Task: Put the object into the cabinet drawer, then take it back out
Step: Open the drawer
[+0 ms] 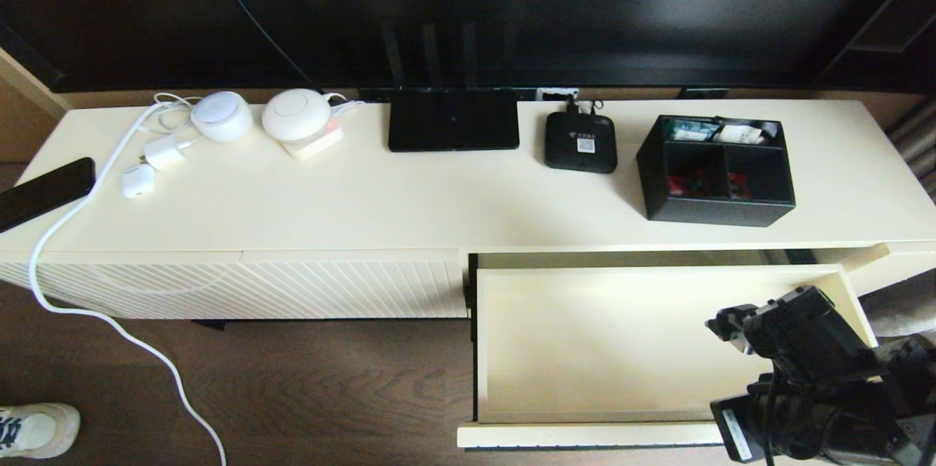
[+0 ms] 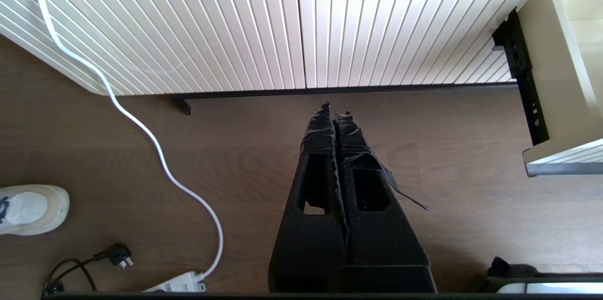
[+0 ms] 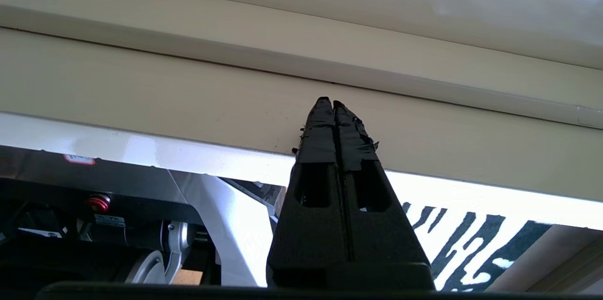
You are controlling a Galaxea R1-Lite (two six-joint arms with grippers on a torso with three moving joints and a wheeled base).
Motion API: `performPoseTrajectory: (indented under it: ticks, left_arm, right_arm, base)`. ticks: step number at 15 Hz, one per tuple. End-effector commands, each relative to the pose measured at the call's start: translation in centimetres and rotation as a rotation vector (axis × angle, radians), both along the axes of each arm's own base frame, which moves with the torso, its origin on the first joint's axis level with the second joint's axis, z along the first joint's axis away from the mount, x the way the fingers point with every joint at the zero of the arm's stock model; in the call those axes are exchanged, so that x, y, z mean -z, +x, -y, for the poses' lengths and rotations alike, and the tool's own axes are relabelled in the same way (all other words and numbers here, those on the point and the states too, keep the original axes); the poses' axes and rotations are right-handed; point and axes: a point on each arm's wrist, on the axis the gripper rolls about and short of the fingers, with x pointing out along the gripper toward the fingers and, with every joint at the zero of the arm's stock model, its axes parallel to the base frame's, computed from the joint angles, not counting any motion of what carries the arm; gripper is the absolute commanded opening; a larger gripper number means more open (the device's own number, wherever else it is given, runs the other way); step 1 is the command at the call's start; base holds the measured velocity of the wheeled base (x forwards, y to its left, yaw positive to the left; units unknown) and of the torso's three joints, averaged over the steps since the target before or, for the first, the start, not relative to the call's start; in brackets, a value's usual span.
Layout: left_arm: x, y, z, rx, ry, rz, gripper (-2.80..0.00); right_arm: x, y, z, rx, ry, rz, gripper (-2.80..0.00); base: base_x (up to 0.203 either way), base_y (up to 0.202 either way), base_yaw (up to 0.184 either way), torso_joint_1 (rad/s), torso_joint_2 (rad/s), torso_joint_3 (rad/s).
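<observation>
The black organizer box (image 1: 716, 170) stands on the cabinet top at the right, behind the drawer, with red and white items in its compartments. The cream cabinet drawer (image 1: 621, 342) is pulled out and nothing lies in it. My right arm (image 1: 804, 371) hangs over the drawer's front right corner. In the right wrist view my right gripper (image 3: 332, 102) is shut and empty, its tips close to a cream drawer wall (image 3: 212, 88). My left gripper (image 2: 333, 108) is shut and empty, low over the wooden floor in front of the left cabinet front. It does not show in the head view.
On the cabinet top are a flat black TV stand base, a small black set-top box (image 1: 580, 142), two white round devices (image 1: 221, 115), a charger, an earbud case (image 1: 137, 180) and a phone (image 1: 44, 192). A white cable (image 2: 141, 125) runs across the floor. A shoe (image 1: 36, 429) is at lower left.
</observation>
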Motion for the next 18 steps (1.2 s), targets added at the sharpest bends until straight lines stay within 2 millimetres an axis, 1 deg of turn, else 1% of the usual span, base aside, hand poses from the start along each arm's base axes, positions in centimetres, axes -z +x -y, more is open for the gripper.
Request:
performPoseTrajectory:
  ticks: [1,3,6,8,9,10,12,14,18]
  left_arm:
    - [0.0,0.0,0.0,0.000,0.000,-0.002,-2.80]
    - [0.0,0.0,0.0,0.000,0.000,0.000,-2.80]
    - [0.0,0.0,0.0,0.000,0.000,0.000,-2.80]
    - [0.0,0.0,0.0,0.000,0.000,-0.001,-2.80]
    - [0.0,0.0,0.0,0.000,0.000,0.001,-2.80]
    - [0.0,0.0,0.0,0.000,0.000,0.000,-2.80]
    - [0.0,0.0,0.0,0.000,0.000,-0.001,-2.80]
    - [0.0,0.0,0.0,0.000,0.000,-0.001,-2.80]
    - [0.0,0.0,0.0,0.000,0.000,-0.003,-2.80]
  right_arm:
    - [0.6,-0.9,0.5,-0.015,-0.028,-0.040,-2.80]
    - [1.0,-1.5,0.8,-0.029,-0.046,-0.061,-2.80]
    - [1.5,-1.7,0.9,-0.039,-0.047,-0.053,-2.80]
    - [1.5,-1.6,0.9,-0.054,-0.044,-0.026,-2.80]
    - [1.2,-1.2,0.9,-0.045,-0.034,0.002,-2.80]
    - [0.6,-0.6,0.8,-0.026,-0.018,0.059,-2.80]
    - [-0.8,-0.2,1.0,0.010,-0.017,0.163,-2.80]
    - [-2.9,0.3,1.0,0.042,-0.017,0.297,-2.80]
    - [-5.6,0.0,1.3,0.077,-0.022,0.440,-2.80]
  base:
    - [0.000,0.000,0.000,0.000,0.00,0.000]
    - [0.000,0.000,0.000,0.000,0.00,0.000]
    - [0.000,0.000,0.000,0.000,0.00,0.000]
    - [0.000,0.000,0.000,0.000,0.00,0.000]
    - [0.000,0.000,0.000,0.000,0.00,0.000]
    - [0.000,0.000,0.000,0.000,0.00,0.000]
    - [0.000,0.000,0.000,0.000,0.00,0.000]
    - [0.000,0.000,0.000,0.000,0.00,0.000]
    - [0.000,0.000,0.000,0.000,0.00,0.000]
